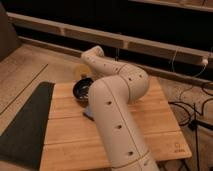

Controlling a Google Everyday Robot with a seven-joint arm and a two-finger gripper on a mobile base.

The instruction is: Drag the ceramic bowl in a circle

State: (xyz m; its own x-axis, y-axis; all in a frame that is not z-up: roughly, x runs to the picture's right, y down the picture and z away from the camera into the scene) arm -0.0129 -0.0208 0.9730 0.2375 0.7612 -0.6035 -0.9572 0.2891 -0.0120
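Pale wooden table (pixel 70 137), dark bowl (pixel 81 90) held near its back edge, yellow dish (pixel 80 73) just behind, small blue block (pixel 89 113) partly hidden, gripper hidden behind the arm over the bowl.

We see a glossy blue-black ceramic bowl (pixel 83 90) left of centre, a pale yellow dish (pixel 80 71) above it, a blue block (pixel 89 113) below, a cream arm (pixel 117 120) dotted with dark holes, its gripper hidden, a light striped wooden table (pixel 160 125), a dark grey mat (pixel 25 125) at lower left

Wooden worktop (pixel 160 120), slatted. Dark mat (pixel 25 125) lying along its left edge. Pale yellow dish (pixel 79 71) at far edge, blue block (pixel 89 113) mid-worktop, cables (pixel 192 107) on floor at right.
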